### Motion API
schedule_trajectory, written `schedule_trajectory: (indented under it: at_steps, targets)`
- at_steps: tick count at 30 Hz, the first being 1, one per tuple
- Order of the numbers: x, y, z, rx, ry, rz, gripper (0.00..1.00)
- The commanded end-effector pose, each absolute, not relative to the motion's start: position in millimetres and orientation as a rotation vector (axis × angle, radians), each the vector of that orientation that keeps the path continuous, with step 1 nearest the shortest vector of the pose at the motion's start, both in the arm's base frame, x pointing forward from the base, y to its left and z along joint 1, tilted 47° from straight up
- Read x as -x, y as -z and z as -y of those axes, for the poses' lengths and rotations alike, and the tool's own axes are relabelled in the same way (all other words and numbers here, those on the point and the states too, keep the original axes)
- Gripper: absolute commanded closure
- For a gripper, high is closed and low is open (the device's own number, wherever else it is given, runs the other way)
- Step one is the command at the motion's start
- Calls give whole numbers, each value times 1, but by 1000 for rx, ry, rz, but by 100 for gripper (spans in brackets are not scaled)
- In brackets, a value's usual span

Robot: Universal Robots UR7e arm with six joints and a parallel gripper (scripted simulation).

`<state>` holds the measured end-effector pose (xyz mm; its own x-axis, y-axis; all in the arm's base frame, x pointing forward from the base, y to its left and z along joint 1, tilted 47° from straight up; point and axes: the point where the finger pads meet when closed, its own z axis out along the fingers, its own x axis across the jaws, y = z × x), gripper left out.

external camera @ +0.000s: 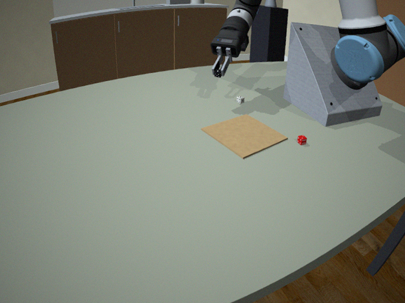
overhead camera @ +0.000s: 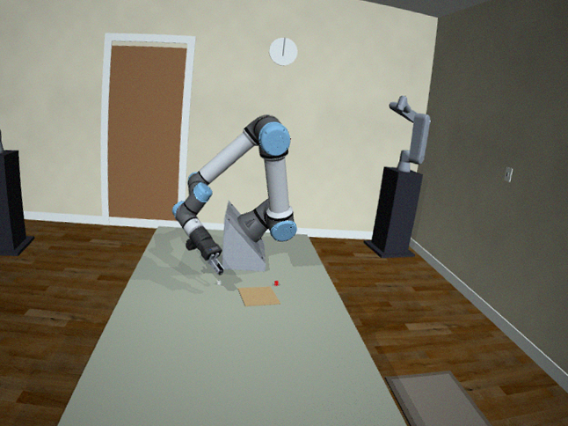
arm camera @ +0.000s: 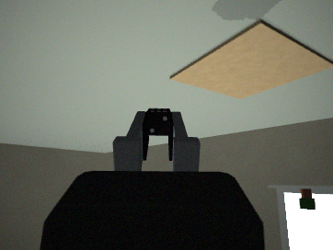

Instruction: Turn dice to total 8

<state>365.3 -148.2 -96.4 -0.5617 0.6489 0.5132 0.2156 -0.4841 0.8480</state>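
In the exterior view, the gripper (overhead camera: pixel 220 271) (external camera: pixel 218 73) (arm camera: pixel 158 126) hangs tilted above the table (overhead camera: pixel 239 362) (external camera: pixel 150 196) (arm camera: pixel 83 69) at the upper middle of the frame, its fingers closed on a black die (external camera: pixel 217 73) (arm camera: pixel 158 123). The white die (overhead camera: pixel 219 282) (external camera: pixel 240 99) lies on the table below and to the right of it. The tan mat (overhead camera: pixel 259 296) (external camera: pixel 244 135) (arm camera: pixel 253 62) lies lower, near the frame's centre, with the red die (overhead camera: pixel 275 283) (external camera: pixel 301 139) on the table just beside its right corner.

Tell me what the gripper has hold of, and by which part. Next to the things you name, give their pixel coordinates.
The gripper (overhead camera: pixel 220 271) (external camera: pixel 218 71) (arm camera: pixel 158 126) holds the black die (external camera: pixel 217 73) (arm camera: pixel 158 123) by two opposite side faces, between its fingertips.
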Motion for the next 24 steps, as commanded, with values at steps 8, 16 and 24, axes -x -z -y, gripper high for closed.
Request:
schedule_trajectory:
  at_steps: [8,16,24]
  targets:
    - [-373,126,118,-1271,-2128,-1403,66]
    - [-377,141,104,-1271,-2128,-1403,66]
    - [-379,148,97,-1271,-2128,-1403,66]
